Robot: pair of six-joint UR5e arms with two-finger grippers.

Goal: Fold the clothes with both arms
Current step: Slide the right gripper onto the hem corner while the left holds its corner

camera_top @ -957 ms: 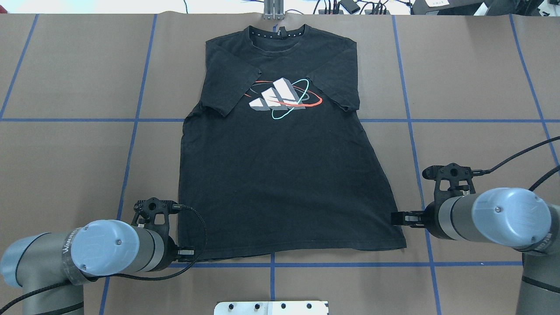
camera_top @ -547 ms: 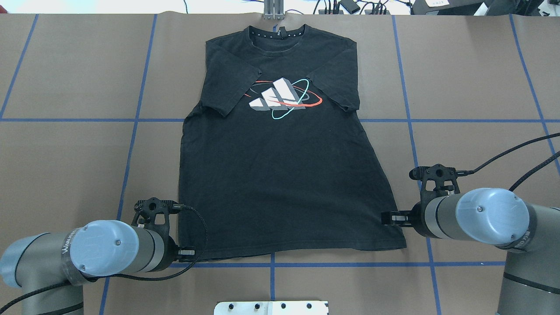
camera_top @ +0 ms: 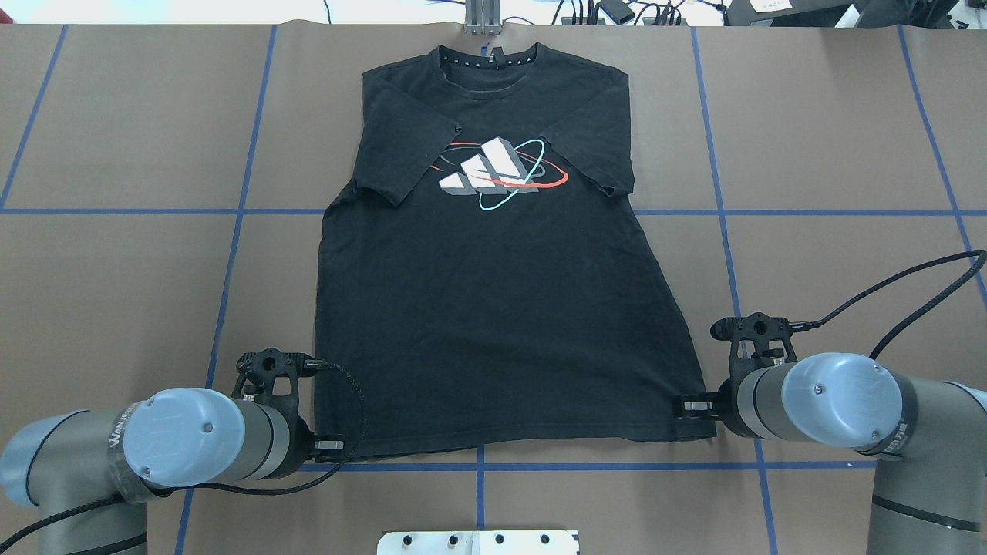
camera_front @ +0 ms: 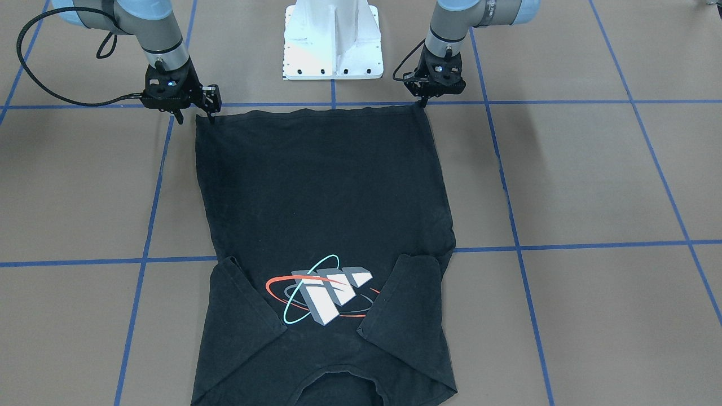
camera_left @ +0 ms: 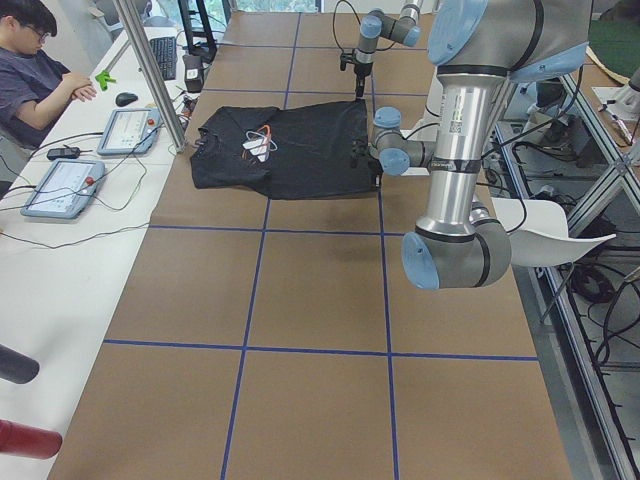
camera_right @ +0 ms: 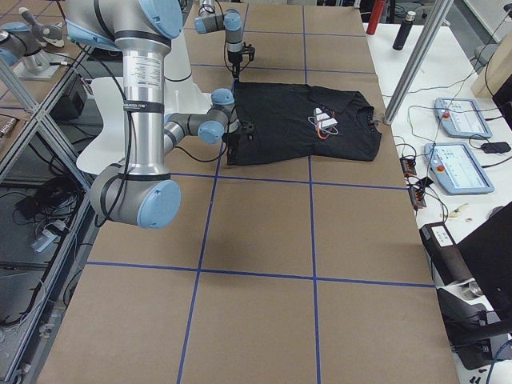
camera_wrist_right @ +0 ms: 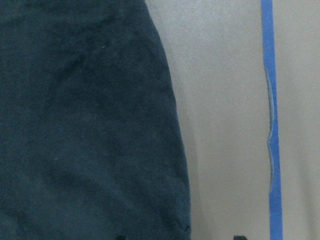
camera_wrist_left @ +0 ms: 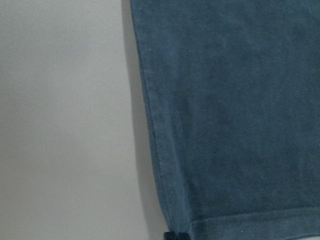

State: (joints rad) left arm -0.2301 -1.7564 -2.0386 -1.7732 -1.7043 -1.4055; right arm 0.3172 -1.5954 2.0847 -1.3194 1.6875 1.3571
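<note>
On the table (camera_top: pixel 116 293), straight out from the white pedestal (camera_front: pixel 333 39): black T-shirt (camera_top: pixel 493 308) lying flat, print side up. Hem is the edge nearest the pedestal, collar the edge farthest from it. Both sleeves are folded in over the chest, flanking the logo (camera_top: pixel 497 173).

Left gripper (camera_front: pixel 423 102): down at the hem corner on the pedestal's left side. Fingers drawn together to a point on that corner; reads as pinched on the cloth. Its wrist camera shows only a dark tip at the corner of the hem.

Right gripper (camera_front: pixel 196 117): at the hem corner on the pedestal's right side. Fingers apart, one tip over the cloth, the other off it above bare table. Not closed on anything.
</note>
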